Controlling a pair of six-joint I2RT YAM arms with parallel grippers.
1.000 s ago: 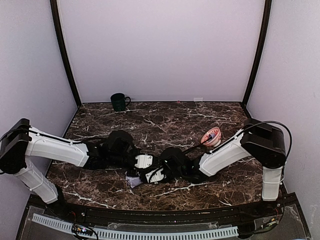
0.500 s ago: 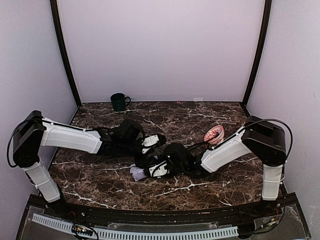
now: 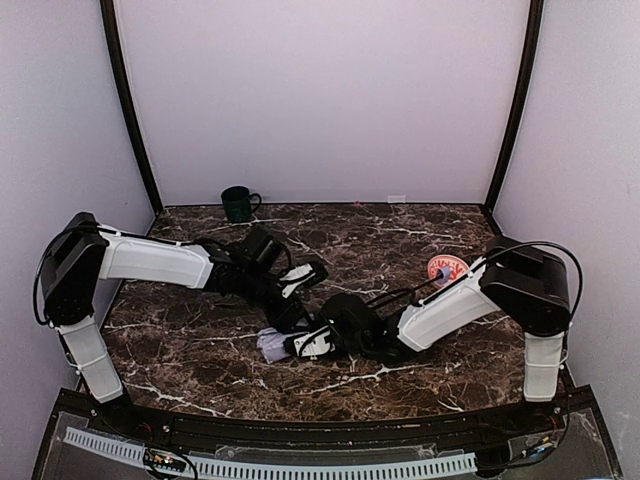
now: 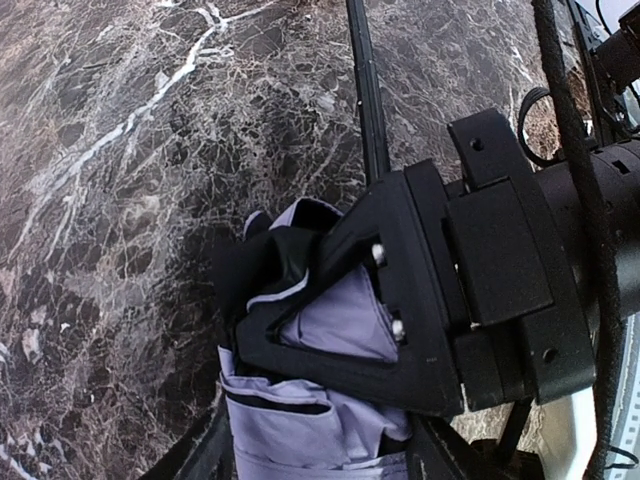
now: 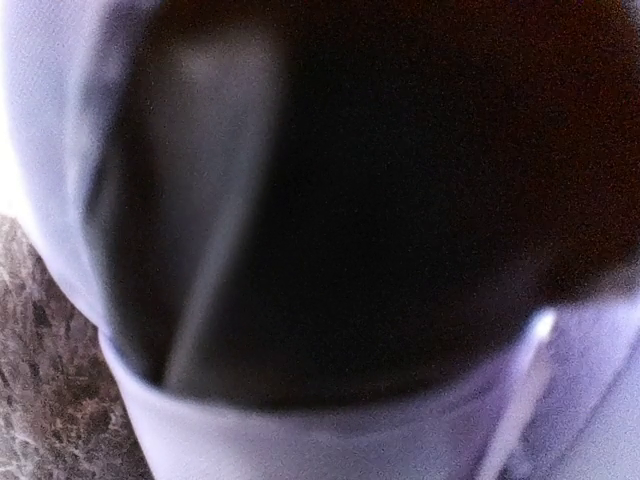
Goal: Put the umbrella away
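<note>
While the right gripper (image 3: 303, 342) sits low over the table (image 3: 190, 350) near the front centre, its jaws are clamped on the bunched lavender fabric of the umbrella (image 3: 270, 346). The umbrella lies on the marble just left of that gripper. In the left wrist view, the black gripper frame presses onto the fabric and black lining shows in the folds. The thin black shaft (image 4: 366, 100) runs away from the bundle across the tabletop. The right wrist view is blurred, filled with lavender cloth and dark lining right at the lens. The left gripper (image 3: 293, 305) reaches in from the left, just behind the bundle. Only slivers of its fingers show at the bottom edge of its own camera, either side of the fabric, so I can't tell if it is clamped or apart. A dark green mug (image 3: 238, 204) stands upright at back left. A red-patterned bowl (image 3: 447, 268) is at right by the right forearm, well apart from the fabric.
</note>
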